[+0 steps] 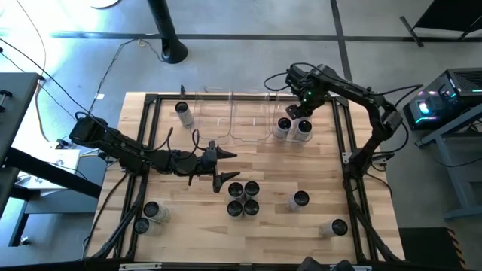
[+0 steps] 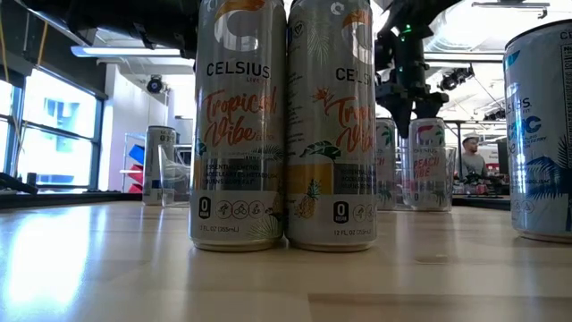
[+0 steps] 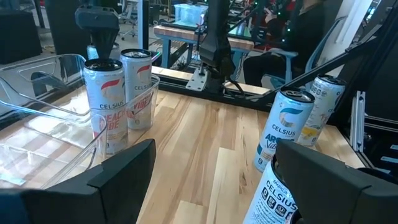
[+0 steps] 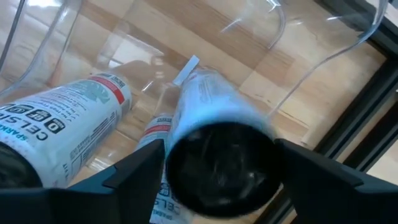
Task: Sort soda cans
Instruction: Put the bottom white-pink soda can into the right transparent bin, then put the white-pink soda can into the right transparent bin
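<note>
R gripper (image 1: 299, 114) is seen at the far side of the table (image 1: 316, 169), over the clear bin (image 1: 280, 96) nearest the R arm. Three soda cans (image 1: 284, 126) (image 1: 303, 128) are stood upright in that bin, side by side. In the R wrist view, a can's dark top (image 4: 219, 168) is framed between the two fingers, w/ one finger (image 4: 134, 171) close on each side. Whether it is clamped or just straddled cannot be told. From the L wrist view, the tip of that gripper is seen right at the top of a can behind a Peach Vibe can (image 3: 104, 99), w/ a third can (image 3: 138, 87) just beside it.

L gripper (image 1: 226, 165) is held near mid-table, w/ its fingers spread apart and nothing between them. A block of four cans (image 1: 243, 198) is grouped just in front of it, toward the near edge.

Other cans are scattered:
- One can (image 1: 183, 113) is stood at the far L, by the L-most bin (image 1: 197, 94).
- Two cans (image 1: 147, 217) are placed close together at the near L corner.
- One can (image 1: 300, 199) is set R of the block.
- One can (image 1: 339, 226) is found near the R front corner.

In the low view, two Tropical Vibe cans (image 2: 281, 125) are shown touching, upright, in the foreground.
</note>
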Tool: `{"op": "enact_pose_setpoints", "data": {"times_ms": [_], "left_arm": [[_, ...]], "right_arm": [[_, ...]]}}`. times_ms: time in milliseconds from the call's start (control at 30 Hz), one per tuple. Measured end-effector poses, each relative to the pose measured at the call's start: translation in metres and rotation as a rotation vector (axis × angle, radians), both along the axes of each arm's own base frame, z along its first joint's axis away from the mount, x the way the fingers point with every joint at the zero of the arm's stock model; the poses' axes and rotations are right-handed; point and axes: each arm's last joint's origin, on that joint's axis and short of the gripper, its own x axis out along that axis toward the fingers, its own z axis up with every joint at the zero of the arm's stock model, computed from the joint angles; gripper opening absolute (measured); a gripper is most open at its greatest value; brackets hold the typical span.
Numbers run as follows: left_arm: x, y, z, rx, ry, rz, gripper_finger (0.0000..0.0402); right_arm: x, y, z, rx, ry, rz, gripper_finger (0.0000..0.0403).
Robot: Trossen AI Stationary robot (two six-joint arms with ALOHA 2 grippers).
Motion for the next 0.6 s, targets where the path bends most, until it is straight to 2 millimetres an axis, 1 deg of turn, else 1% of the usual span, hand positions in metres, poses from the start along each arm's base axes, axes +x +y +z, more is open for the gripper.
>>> {"op": "enact_pose_setpoints", "data": {"times_ms": [233, 333, 433, 500, 600], "left_arm": [[0.000, 0.000, 0.000, 0.001, 0.004, 0.000, 0.0328], [0.000, 0.000, -0.001, 0.001, 0.005, 0.000, 0.0328], [0.000, 0.000, -0.001, 0.001, 0.005, 0.000, 0.0328], [0.000, 0.000, -0.001, 0.002, 0.008, 0.000, 0.0328], [0.000, 0.000, -0.001, 0.003, 0.014, 0.000, 0.0328]], "right_arm": [[0.000, 0.000, 0.001, -0.002, -0.002, 0.022, 0.0304], [-0.001, 0.000, 0.009, -0.006, 0.006, 0.037, 0.0305], [0.000, 0.002, 0.026, -0.061, 0.034, 0.055, 0.0305], [0.000, 0.007, 0.042, -0.134, 0.057, 0.072, 0.0306], [-0.001, 0.028, 0.071, -0.258, 0.056, 0.123, 0.0306]]}}
